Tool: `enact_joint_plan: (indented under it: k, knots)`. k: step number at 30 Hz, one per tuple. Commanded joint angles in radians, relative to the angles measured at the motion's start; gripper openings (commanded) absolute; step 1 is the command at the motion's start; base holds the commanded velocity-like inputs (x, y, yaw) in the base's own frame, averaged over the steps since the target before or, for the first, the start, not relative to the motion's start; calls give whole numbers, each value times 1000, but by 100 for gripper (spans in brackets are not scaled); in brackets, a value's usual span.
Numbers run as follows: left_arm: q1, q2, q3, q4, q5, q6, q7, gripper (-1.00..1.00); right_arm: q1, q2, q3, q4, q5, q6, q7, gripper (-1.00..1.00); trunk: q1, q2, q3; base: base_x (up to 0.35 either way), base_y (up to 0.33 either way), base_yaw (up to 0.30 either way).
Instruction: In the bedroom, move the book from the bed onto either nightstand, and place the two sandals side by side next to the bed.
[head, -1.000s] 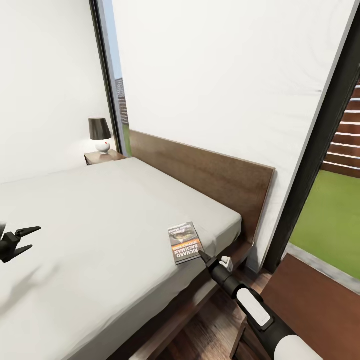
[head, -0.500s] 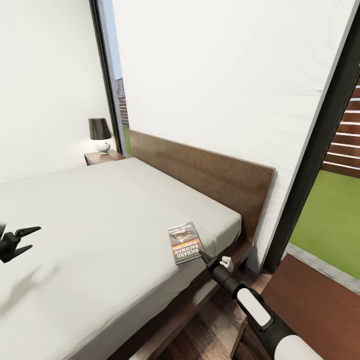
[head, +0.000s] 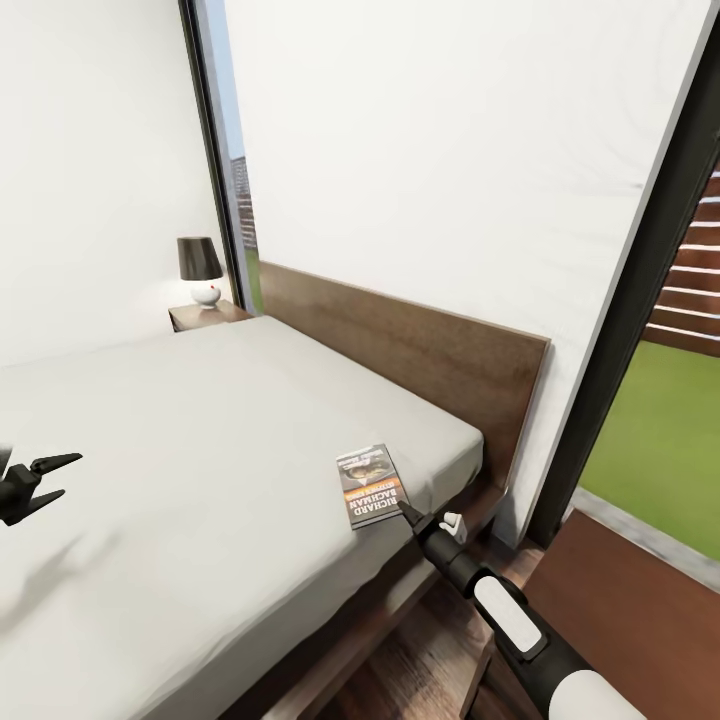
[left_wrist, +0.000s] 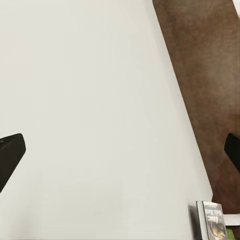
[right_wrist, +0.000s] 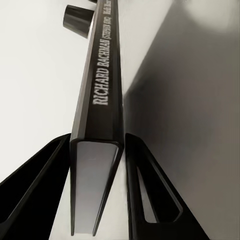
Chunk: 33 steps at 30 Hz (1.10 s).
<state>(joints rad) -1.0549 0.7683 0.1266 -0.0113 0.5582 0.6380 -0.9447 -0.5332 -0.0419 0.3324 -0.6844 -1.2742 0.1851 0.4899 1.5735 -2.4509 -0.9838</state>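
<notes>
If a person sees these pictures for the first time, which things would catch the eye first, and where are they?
The eye goes first to the book, a small dark paperback with an orange band held above the corner of the big grey bed by the headboard. The right gripper meets its near edge; in the right wrist view its fingers flank the book's spine. Far off, a dark-shaded lamp stands on the nightstand.

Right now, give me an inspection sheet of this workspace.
Surface: bed, plain grey mattress, wooden headboard.
Job's things: book held above the mattress corner; far nightstand under a lamp; sandals nothing seen.
Clutter: nothing seen.
Claws: right claw straddles the book's edge, fingers either side; left claw open above the mattress.
Cables: nothing seen.
Surroundings: white walls, black-framed window, grass and fence outside.
</notes>
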Motion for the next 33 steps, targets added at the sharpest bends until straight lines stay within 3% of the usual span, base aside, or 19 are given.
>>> enact_joint_plan:
  k: [1,22,33]
  knots:
    - [-1,0,7,1,-6,6,-2,100,-1,-1,4,0,-10,4,1,-100,-4,7,2,0,0,0]
    - [-1,-2,6,-1,-6,8,-2,100,-1,-1,2,0,-11,4,2,-100,-85,154,68,0,0,0]
    - [-1,-21,5,0,-7,8,-1,100,-1,0,5,0,-11,4,4,-100,-127,231,102,0,0,0]
